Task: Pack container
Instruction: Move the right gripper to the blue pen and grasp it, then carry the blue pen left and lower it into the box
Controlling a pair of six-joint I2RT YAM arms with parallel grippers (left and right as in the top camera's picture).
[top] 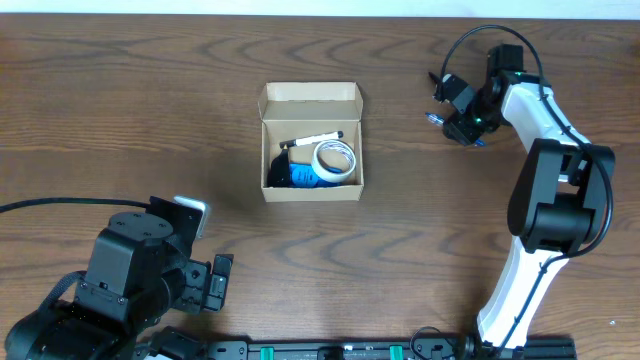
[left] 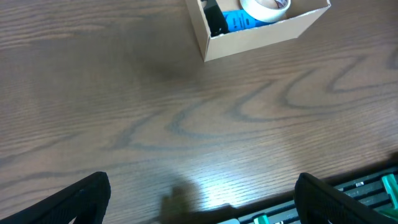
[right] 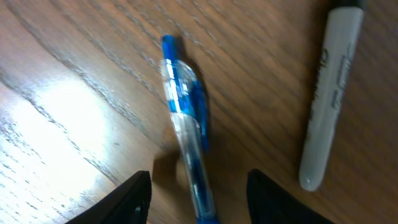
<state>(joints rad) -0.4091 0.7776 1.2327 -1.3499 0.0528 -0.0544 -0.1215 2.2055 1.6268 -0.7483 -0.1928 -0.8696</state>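
Holds the right claw [right: 199,180] partly open and empty, straddling a blue-and-clear plastic pen [right: 183,118] flat on the dark wooden tabletop [right: 62,112], with a grey cylindrical marker [right: 329,93] near it. Spreads the left claw [left: 202,199] wide, gripping nothing. Shows the small tan cardboard box [top: 312,192] between both arms, well apart from each, flap lid open, with a white tape roll [top: 334,160], a black-tipped white marker [top: 312,141] and a blue item [top: 296,176] inside
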